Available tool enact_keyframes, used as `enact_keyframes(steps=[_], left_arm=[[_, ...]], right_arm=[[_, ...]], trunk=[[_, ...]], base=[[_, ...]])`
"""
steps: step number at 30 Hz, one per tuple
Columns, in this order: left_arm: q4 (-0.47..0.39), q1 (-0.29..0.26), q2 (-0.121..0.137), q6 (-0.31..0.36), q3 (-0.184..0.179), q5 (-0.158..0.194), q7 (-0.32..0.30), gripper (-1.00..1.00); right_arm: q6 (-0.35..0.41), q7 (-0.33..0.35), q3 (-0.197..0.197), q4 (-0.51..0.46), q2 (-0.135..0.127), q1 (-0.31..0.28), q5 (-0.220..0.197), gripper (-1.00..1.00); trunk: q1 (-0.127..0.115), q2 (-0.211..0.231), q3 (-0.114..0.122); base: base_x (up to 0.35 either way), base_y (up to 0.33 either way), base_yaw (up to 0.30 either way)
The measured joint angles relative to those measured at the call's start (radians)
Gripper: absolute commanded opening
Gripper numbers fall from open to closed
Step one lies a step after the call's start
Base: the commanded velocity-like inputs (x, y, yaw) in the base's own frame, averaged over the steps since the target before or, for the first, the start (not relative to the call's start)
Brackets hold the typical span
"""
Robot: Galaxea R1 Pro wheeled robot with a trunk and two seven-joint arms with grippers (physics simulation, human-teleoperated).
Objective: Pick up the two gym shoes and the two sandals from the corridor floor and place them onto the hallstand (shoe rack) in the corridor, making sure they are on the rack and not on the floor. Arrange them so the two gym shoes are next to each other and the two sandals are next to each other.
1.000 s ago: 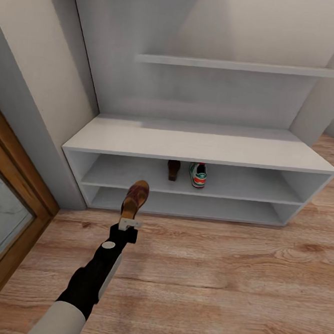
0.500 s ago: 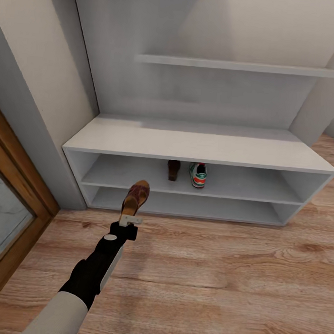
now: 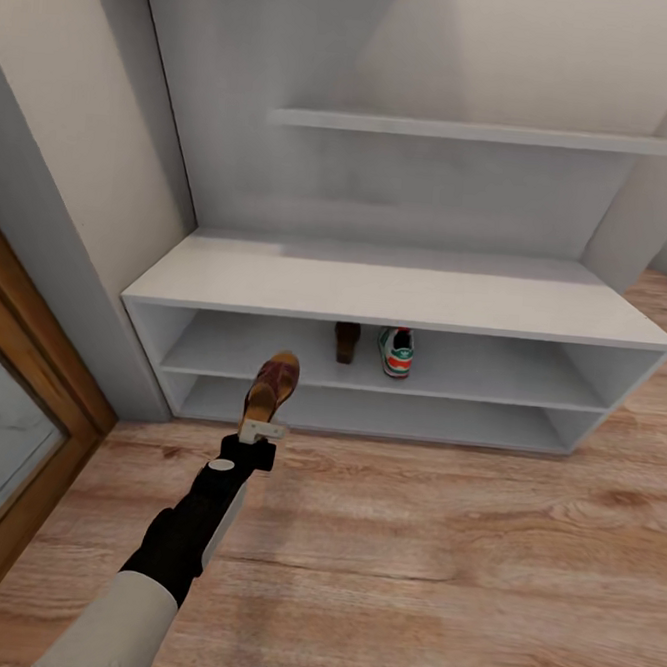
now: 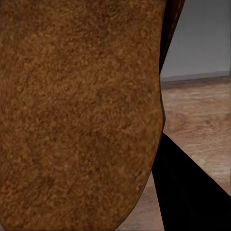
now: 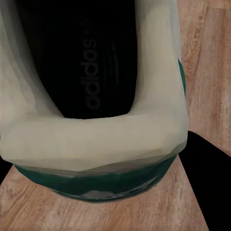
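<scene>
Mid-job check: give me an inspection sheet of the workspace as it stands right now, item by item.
Surface: wood-plank corridor floor.
Job's things: hallstand ahead; one sandal on shelf beside a gym shoe on shelf, upper tier; held sandal; second gym shoe close before the right wrist camera.
Clutter: nothing seen.
Grippers: left claw shut on held sandal; right claw's state cannot be told.
Cables: nothing seen.
Surroundings: grey walls, floating shelf, wood-framed panel on the left.
</scene>
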Motion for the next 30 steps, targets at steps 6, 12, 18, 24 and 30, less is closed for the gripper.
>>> enact_keyframes(steps=[6,12,18,24,30], left_arm=[[0.003,-0.013,0.000,0.000,-0.003,0.000,0.000,-1.00],[0.004,-0.013,0.000,0.000,-0.006,0.000,0.000,-1.00],[0.046,-0.021,0.000,0.001,-0.007,0.001,-0.002,-1.00],[0.084,-0.053,0.000,0.002,-0.007,0.001,-0.002,-1.00],[0.181,-0.110,0.000,0.000,-0.007,0.001,-0.001,-1.00]], right_arm=[[0.000,0.000,0.000,0.001,0.000,0.000,0.000,-1.00],[0.000,0.000,0.000,0.001,0.000,0.000,0.000,-1.00],[0.000,-0.001,0.000,0.000,0.000,0.000,0.000,-1.00],[0.000,0.000,0.000,0.000,0.000,0.000,0.000,-1.00],[0.000,0.000,0.000,0.000,0.000,0.000,0.000,-1.00]], trunk=[[0.000,0.000,0.000],[0.000,0.000,0.000],[0.000,0.000,0.000],[0.000,0.000,0.000],[0.000,0.000,0.000]], base=[[0.196,0.000,0.000],[0.024,0.000,0.000],[0.001,0.000,0.000],[0.000,0.000,0.000],[0.000,0.000,0.000]])
